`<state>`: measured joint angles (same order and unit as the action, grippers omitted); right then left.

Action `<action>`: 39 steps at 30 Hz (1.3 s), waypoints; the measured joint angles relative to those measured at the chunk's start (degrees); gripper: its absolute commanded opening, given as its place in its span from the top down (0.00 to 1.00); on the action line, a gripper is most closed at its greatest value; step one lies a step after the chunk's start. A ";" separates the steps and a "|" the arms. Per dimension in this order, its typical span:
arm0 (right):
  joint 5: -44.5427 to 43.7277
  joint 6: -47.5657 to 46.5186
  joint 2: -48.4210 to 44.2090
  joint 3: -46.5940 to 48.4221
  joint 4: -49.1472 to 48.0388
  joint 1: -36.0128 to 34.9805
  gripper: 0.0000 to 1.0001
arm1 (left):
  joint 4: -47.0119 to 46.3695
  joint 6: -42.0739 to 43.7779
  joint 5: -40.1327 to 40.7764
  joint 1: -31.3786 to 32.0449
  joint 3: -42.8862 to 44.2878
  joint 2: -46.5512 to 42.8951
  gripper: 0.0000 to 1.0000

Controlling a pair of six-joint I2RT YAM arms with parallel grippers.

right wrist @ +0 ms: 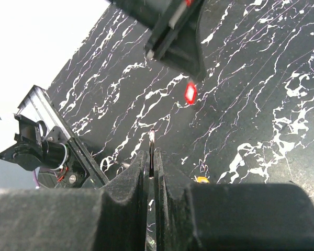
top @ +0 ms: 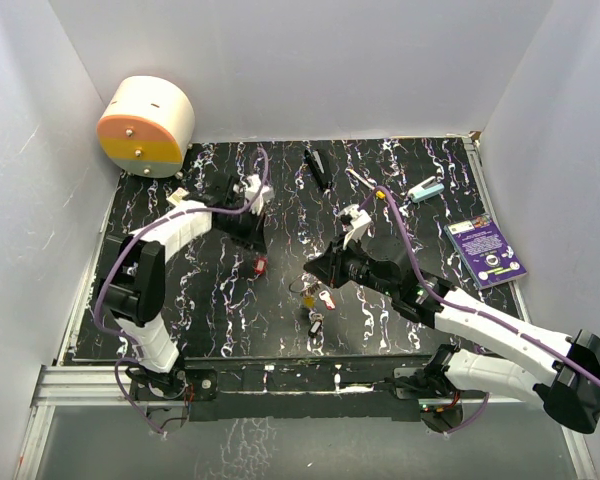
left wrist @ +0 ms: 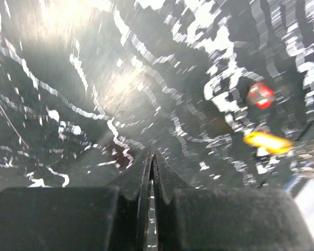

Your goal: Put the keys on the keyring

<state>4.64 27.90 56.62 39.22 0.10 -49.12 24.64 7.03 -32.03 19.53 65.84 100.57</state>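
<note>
Left gripper (left wrist: 153,156) fingers pressed together, empty; red key (left wrist: 260,95) at upper right; right gripper (right wrist: 153,152), bottom centre, pinches the thin keyring (right wrist: 152,137) edge-on.

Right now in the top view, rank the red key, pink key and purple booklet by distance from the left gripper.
1. red key, right beside the left gripper.
2. pink key, table centre.
3. purple booklet, far right edge.

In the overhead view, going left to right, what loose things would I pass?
In order: cream-and-orange drum → red key → black bar → white stick → teal stick → purple booklet.
</note>
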 measured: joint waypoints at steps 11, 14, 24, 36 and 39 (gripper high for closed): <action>0.66 -1.11 4.63 2.40 -2.10 -0.24 0.92 | 1.55 -21.46 -10.88 -0.48 11.96 -3.58 1.00; 0.66 -1.33 6.14 3.58 -3.45 -0.83 0.92 | -2.05 -29.53 -10.78 -0.98 10.58 -5.79 1.00; -4.24 -3.13 15.41 8.61 -9.49 -4.96 0.92 | -6.49 -49.29 -7.32 -1.81 9.01 -8.22 1.00; -17.29 -4.22 18.43 8.68 -16.20 -5.57 0.92 | -4.50 -63.91 -6.21 -5.33 3.80 -16.98 1.00; -18.84 -4.76 18.49 8.68 -18.16 -5.55 0.92 | -3.76 -66.62 -6.95 -5.35 2.58 -16.55 1.00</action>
<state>-14.20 23.14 75.11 47.90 -18.06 -54.68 20.88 -59.59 -38.98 14.17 68.42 84.03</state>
